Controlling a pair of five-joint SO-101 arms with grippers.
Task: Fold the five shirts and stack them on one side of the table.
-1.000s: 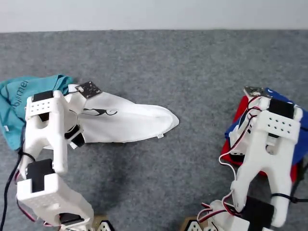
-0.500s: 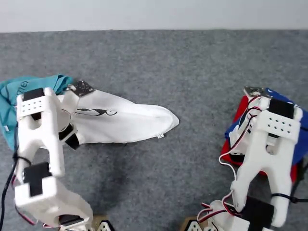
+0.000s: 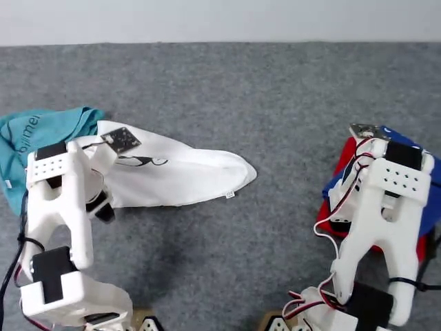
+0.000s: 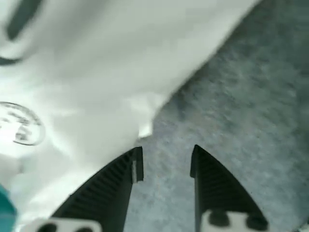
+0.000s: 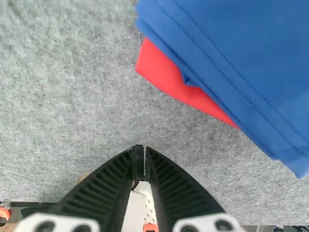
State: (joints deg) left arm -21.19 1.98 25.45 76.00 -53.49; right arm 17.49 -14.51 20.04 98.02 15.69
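A white shirt (image 3: 182,172) with a dark print lies partly folded at the left of the grey table (image 3: 275,103). A crumpled teal shirt (image 3: 31,138) sits at its left end. My left gripper (image 4: 166,162) is open just above the table, right beside the edge of the white shirt (image 4: 96,87), with nothing between its fingers. At the right, a folded blue shirt (image 5: 241,58) lies on top of a red shirt (image 5: 169,77). My right gripper (image 5: 145,154) is shut and empty over bare table, a short way from that stack. The right arm (image 3: 382,207) covers much of it from above.
The left arm (image 3: 58,207) stands over the near left end of the white shirt. The table's far edge (image 3: 220,45) meets a pale wall. Open grey surface stretches between the white shirt and the red shirt (image 3: 324,214) of the stack.
The left arm swung left, then drew back toward the near edge, uncovering the white shirt's left corner. The shirt itself and the right arm have not moved.
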